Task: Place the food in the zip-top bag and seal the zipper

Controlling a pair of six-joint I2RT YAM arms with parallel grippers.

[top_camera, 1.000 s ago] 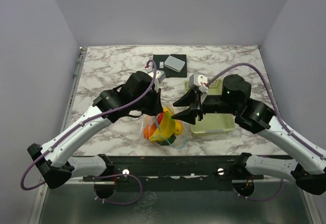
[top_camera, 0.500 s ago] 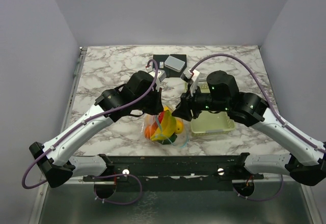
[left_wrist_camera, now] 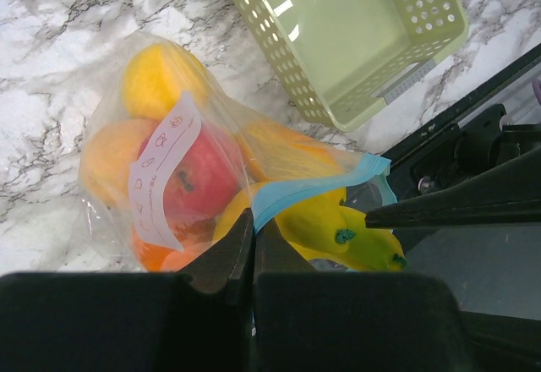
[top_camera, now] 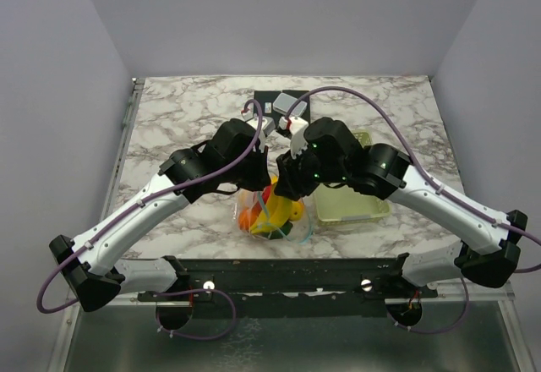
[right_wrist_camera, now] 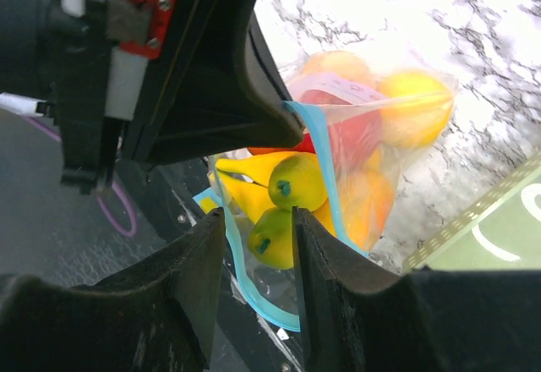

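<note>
Lying at the 6 o'clock edge of the worktop (top_camera: 186,118), the clear bag (top_camera: 269,211) is holding the toy fruit. A red apple (left_wrist_camera: 199,182) is sitting in the middle, an orange (left_wrist_camera: 110,156) at its 9 o'clock and a lemon (left_wrist_camera: 156,76) at its 1 o'clock. The banana (left_wrist_camera: 338,228) is resting right at the bag's mouth. The blue zipper strip (left_wrist_camera: 321,182) is gaping in a loop around the banana's tips, so the mouth is standing unsealed.

The left pincer (left_wrist_camera: 252,237) is clenching one end of that strip, its two fingers pressed flat together on the plastic. The right pincer (right_wrist_camera: 251,254) is hovering just beside it, at the bag's 12 o'clock in the overhead view. Its fingers are standing apart, with the banana and part of the strip showing in the gap between them and nothing visibly pinched.

The pale green slotted basket (top_camera: 351,211) is sitting just beside the bag at its 3 o'clock.
</note>
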